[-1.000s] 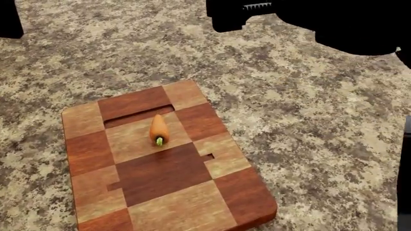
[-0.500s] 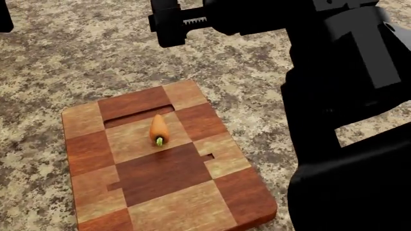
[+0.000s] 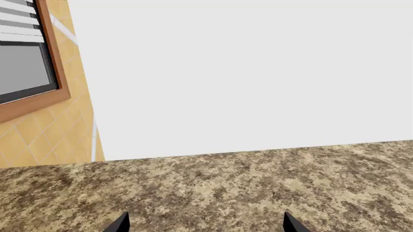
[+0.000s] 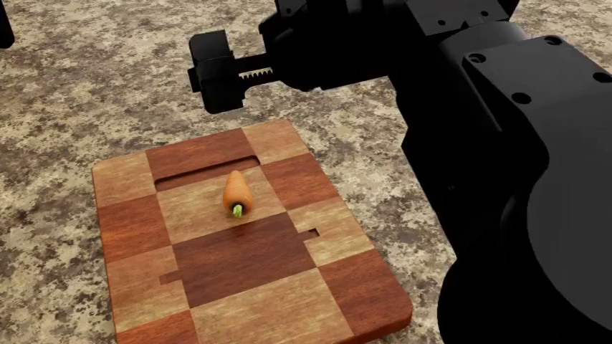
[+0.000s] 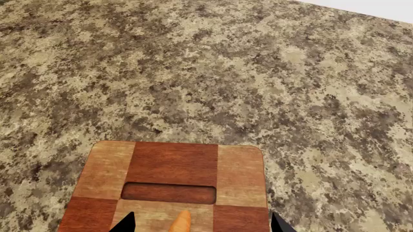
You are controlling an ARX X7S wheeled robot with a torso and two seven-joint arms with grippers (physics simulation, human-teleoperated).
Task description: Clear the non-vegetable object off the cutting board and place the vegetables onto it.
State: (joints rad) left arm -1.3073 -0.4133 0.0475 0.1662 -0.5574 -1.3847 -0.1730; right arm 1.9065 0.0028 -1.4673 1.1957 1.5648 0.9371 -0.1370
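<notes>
Right gripper (image 4: pixel 222 75), jaws wide, hovered over the cutting board's (image 4: pixel 325 193) far end; should descend straddling the carrot-like piece (image 4: pixel 235 192).

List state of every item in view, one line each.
Carrot piece: lying flat on the board, untouched.
Cutting board: flat on the counter, holding only the carrot piece.
Right tool: open, above the board's far end, holding nothing.
Left tool: open, empty, over bare counter.
Counter: no vegetables in view.
</notes>
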